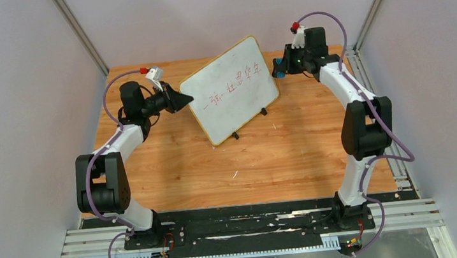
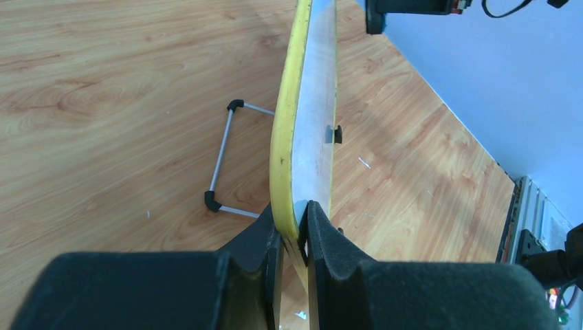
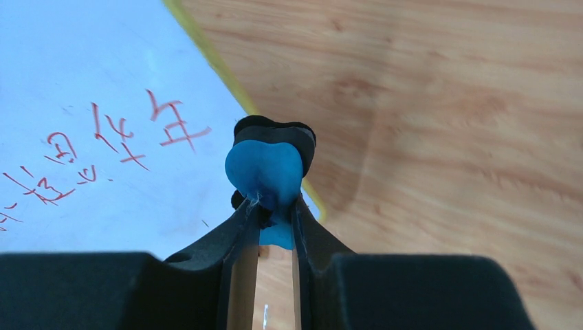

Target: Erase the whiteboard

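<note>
Illegible red handwriting [image 1: 234,81] on whiteboard [image 1: 224,113]

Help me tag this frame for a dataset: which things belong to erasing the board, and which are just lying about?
Part of the job:
- whiteboard, with red writing
- left tool, clamped on the board's edge
- blue eraser, held in the right tool at the board's corner

Just there:
- wooden table
- metal rails at the near edge

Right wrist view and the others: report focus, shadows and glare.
Right wrist view: red handwriting on the yellow-framed white board is crisp; the blue heart-shaped eraser casts a soft shadow on the wooden table. Left wrist view: the board's face, seen edge-on, looks grey and streaky. Top external view: even light, no harsh glare.
</note>
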`<control>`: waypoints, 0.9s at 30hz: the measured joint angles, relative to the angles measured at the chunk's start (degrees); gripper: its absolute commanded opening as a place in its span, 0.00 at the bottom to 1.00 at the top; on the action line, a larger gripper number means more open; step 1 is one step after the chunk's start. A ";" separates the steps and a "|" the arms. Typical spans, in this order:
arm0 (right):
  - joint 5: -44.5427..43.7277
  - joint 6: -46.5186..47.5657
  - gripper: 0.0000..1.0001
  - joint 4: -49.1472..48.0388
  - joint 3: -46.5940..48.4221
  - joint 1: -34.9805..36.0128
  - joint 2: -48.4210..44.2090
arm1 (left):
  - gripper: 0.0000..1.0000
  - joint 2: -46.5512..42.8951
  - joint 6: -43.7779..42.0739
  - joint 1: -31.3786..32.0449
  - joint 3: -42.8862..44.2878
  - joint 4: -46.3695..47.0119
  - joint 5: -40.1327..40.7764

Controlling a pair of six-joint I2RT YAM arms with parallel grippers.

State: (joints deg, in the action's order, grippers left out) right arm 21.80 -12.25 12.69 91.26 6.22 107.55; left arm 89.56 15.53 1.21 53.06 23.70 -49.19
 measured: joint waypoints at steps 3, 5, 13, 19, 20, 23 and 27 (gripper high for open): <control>0.92 2.80 0.01 0.96 5.53 2.75 4.04 | 0.00 0.00 -0.13 0.00 0.22 -0.52 0.02; 1.03 4.50 0.01 1.99 8.50 4.31 5.81 | 0.00 0.00 -0.26 0.00 0.31 -0.74 0.04; 0.46 8.44 0.01 5.73 16.33 5.62 10.99 | 0.00 0.00 -0.48 0.00 0.37 -1.07 0.07; 0.50 9.86 0.01 7.13 17.97 5.62 12.15 | 0.00 0.00 -0.55 0.00 0.63 -1.70 0.20; 0.55 10.01 0.01 7.13 17.99 5.64 12.17 | 0.00 0.00 -0.61 0.00 0.63 -1.79 0.24; 0.59 10.60 0.01 7.10 17.97 5.75 12.17 | 0.00 0.00 -0.79 0.02 0.94 -2.32 0.26; 0.46 10.91 0.01 5.62 16.17 6.40 11.96 | 0.00 0.00 -0.92 0.02 1.07 -2.84 0.46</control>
State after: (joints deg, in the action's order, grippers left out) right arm 22.26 -1.34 18.31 107.44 12.62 119.50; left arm 89.56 14.61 1.23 54.13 20.86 -48.73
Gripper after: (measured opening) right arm 0.206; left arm 0.173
